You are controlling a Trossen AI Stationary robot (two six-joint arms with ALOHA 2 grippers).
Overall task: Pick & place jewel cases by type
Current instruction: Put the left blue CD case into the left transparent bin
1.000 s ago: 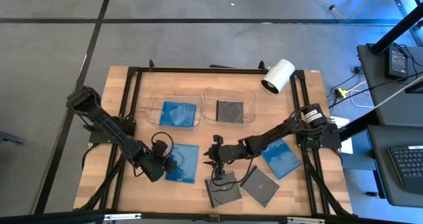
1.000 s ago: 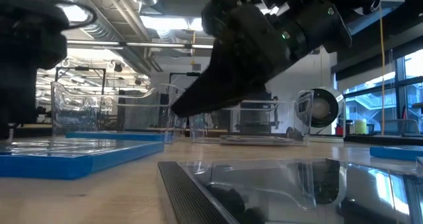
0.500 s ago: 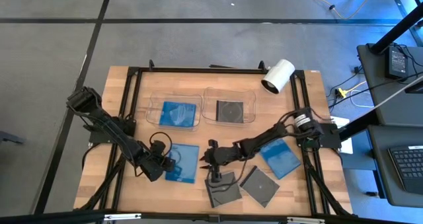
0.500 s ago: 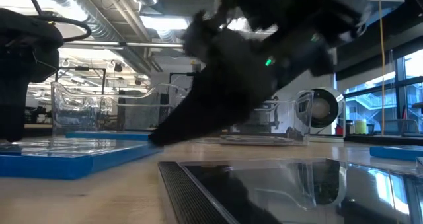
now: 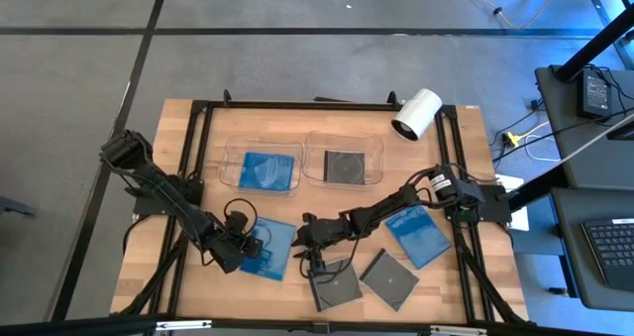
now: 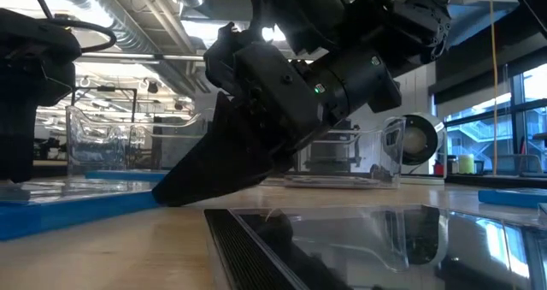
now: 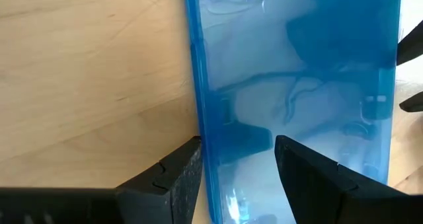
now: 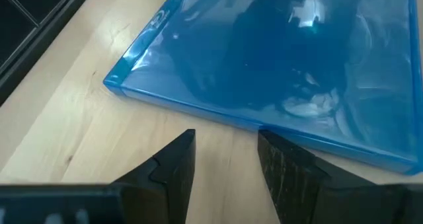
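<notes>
A bright blue jewel case (image 5: 272,245) lies flat on the wooden table between my two grippers. My left gripper (image 5: 241,247) is open at its left edge (image 7: 198,105), with one finger beside the case and the other over its top. My right gripper (image 5: 305,245) is open and low at its right edge (image 8: 218,115). Two dark cases (image 5: 335,284) (image 5: 388,277) lie flat near the front edge. Another blue case (image 5: 421,235) lies to the right. One clear tray holds a blue case (image 5: 267,168), the other a dark case (image 5: 345,166). My left gripper stands astride the blue case's left edge (image 7: 201,151), fingers lying along that edge; whether either finger touches the case I cannot tell. My right gripper's fingertips (image 8: 178,145) stop just short of the case's right edge, coming slanting down from the table's right; touching or not, I cannot tell.
The two clear trays (image 5: 234,150) (image 5: 374,143) stand side by side toward the far edge. A white cylindrical lamp (image 5: 416,113) sits at the far right. Black frame rails (image 5: 198,138) run along the table's sides. The nearest dark case (image 6: 342,247) lies just right of my right gripper.
My right gripper has moved toward the table's left and down, from above the nearest dark case to the right edge of the blue case.
</notes>
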